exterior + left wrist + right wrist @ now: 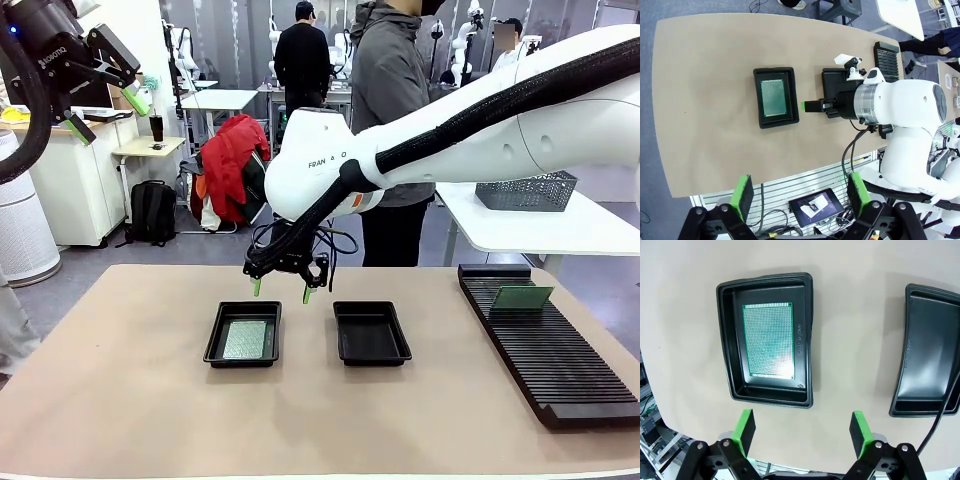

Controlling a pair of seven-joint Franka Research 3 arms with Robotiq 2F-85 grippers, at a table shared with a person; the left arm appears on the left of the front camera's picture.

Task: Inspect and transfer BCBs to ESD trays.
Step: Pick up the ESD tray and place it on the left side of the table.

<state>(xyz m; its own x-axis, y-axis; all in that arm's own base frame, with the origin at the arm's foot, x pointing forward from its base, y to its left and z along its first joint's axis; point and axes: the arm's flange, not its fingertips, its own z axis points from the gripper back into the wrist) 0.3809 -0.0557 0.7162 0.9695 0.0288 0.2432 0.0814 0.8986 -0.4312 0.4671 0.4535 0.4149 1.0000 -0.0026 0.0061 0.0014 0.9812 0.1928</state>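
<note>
We've got the right claw (282,290) spread above the gap between left ESD tray (213,345) and right ESD tray (372,335); a PCB (245,340) lies in the left one. Left claw (108,115) spread, high left.

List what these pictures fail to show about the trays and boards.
- Left wrist view: empty tray mostly hidden behind the right arm.
- Right wrist view: that tray cut off by the right edge; moulded rim lettering too small to read.
- Front view: board in the rack, lower edge hidden by slots.
</note>
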